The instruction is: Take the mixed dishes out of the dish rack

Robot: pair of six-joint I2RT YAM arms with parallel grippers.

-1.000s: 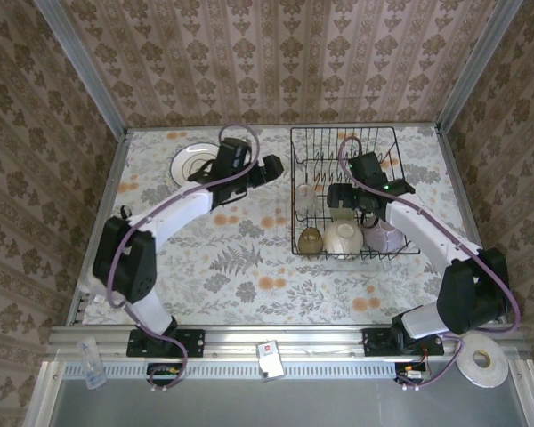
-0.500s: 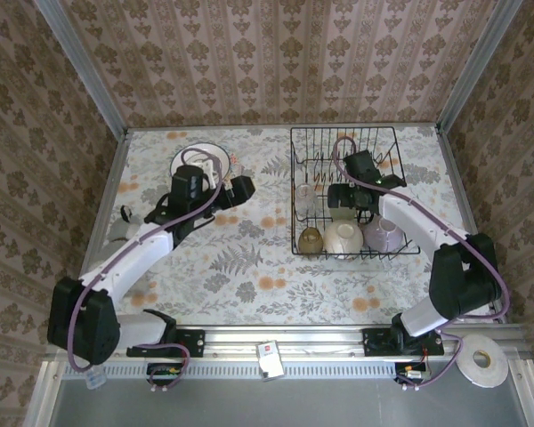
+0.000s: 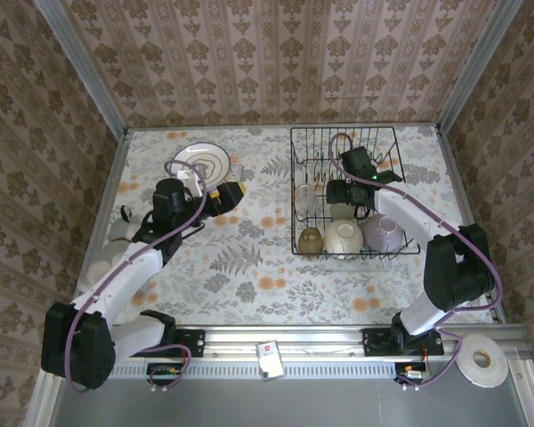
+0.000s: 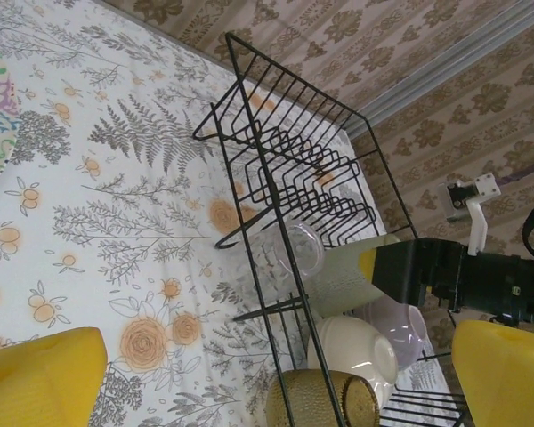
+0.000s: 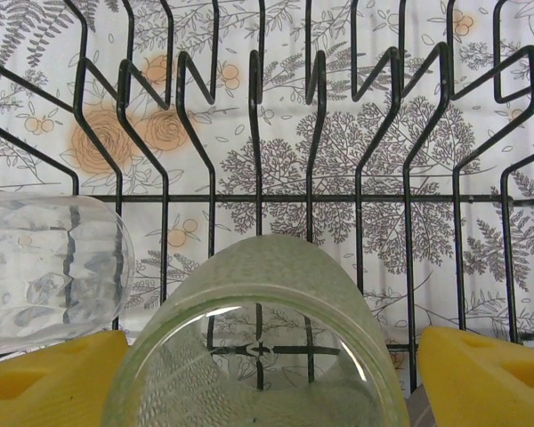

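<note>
The green glass [image 5: 254, 285] is lying tilted inside the dish rack [image 3: 292, 182], about the middle of the rack, with its round end facing my right wrist. I am holding my right gripper [image 5: 271, 360] at it with the yellow fingers [image 5: 481, 374] spread wide, one on each side of the glass. They are sitting very close to its wall, and I cannot tell whether they are touching it. A clear glass [image 5: 44, 267] is resting just beside the green one, towards the rack's left side. Rows of upright tines are standing in the far half of the rack. Along the rack's near edge three more dishes are sitting in a row: a brown cup [image 3: 310, 239] at the left corner, a cream bowl [image 3: 343, 237] in the middle and a lavender bowl [image 3: 384, 233] towards the right.

Outside the rack, well to its left, a plate [image 3: 200, 163] with a coloured pattern is lying flat on the flowered table [image 3: 249, 267]. My left gripper [image 3: 229, 193] is hovering over the table between that plate and the rack, nearer the plate and pointing towards the rack. Its yellow fingers [image 4: 36, 378] are standing wide apart and gripping nothing
</note>
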